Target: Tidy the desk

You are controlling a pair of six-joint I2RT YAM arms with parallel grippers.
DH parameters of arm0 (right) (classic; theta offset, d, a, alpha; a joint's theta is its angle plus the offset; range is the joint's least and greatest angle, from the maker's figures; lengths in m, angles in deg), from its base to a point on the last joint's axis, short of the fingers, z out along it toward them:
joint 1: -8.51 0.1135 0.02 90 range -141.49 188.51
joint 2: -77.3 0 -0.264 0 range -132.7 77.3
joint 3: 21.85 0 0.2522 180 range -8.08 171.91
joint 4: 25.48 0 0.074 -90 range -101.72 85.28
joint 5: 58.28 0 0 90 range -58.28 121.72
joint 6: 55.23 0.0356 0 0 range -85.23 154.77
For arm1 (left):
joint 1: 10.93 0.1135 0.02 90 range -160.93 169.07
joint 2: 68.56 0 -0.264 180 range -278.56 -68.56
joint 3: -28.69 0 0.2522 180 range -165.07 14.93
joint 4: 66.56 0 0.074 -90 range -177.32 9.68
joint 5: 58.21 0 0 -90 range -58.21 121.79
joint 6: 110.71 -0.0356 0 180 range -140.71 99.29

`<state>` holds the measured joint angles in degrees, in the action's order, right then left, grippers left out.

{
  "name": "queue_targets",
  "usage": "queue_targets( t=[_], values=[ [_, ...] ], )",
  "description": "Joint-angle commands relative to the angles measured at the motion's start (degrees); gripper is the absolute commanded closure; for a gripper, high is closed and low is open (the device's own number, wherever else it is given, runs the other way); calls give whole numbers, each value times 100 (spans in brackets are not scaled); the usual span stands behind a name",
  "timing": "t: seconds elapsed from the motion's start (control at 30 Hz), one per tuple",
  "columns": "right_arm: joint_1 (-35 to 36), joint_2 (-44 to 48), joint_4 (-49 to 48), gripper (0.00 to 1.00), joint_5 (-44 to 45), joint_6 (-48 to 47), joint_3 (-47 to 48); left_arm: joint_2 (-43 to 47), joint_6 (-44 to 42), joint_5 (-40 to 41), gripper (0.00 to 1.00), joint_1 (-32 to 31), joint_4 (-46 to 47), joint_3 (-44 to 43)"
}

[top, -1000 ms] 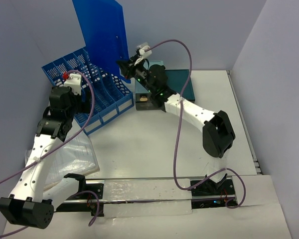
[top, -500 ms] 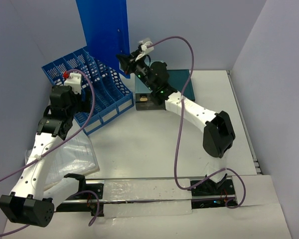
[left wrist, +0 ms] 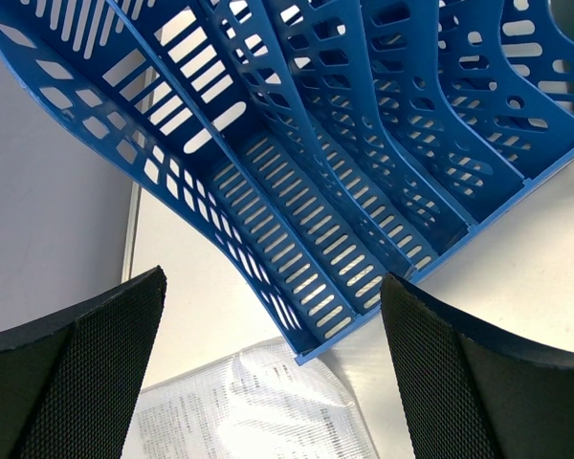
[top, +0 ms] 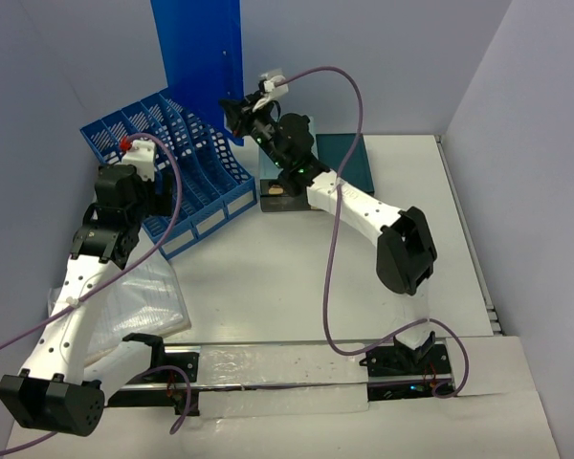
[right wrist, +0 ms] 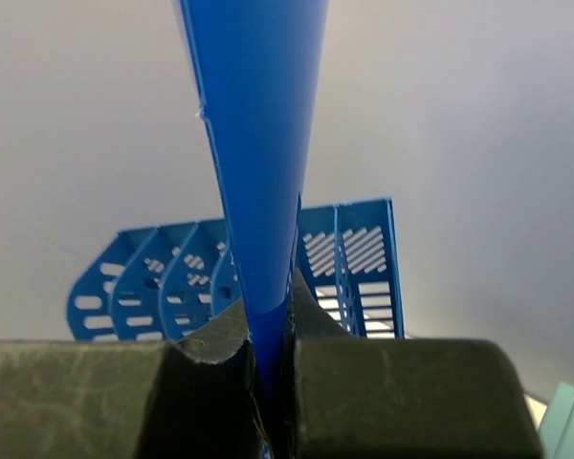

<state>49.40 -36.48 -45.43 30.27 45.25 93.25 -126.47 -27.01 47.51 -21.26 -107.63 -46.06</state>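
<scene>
Firstly, desk (top: 297, 277): white tabletop, lying beneath both sets of fingers; a bare strip shows under and between the left fingers in the wrist view.
File rack (top: 187, 177): blue, slotted, standing on the desk's far left part; straight ahead of the left fingers, below and beyond the right fingers.
Folder (top: 199, 57): flat, blue, upright; rises straight up out of the right fingers, hanging over the rack's rear end. Cannot tell if its lower edge touches a slot.
Paper sleeve (top: 143, 296): clear plastic over printed sheets, flat on the desk; just below the left fingers, near the rack's front corner.
Teal box (top: 349, 158): on the desk behind the right fingers, beside the rack.
Right gripper (right wrist: 268, 325): 2 fingers clenched on the folder's lower edge, 1 on each face.
Left gripper (left wrist: 273, 282): 2 fingers spread wide, grasping nothing, hovering over the rack's front edge.
</scene>
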Motion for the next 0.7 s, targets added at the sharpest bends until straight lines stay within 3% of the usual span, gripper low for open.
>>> queue_targets(
  t=[0.0, 0.67],
  values=[
    [16, -118, -175, 100, 221, -1, 377, 78, -29, 68, 1, 40, 258, 60],
    [297, -810, -257, 100, 134, -855, 92, 87, -11, 9, 1, 48, 253, 61]
  ],
)
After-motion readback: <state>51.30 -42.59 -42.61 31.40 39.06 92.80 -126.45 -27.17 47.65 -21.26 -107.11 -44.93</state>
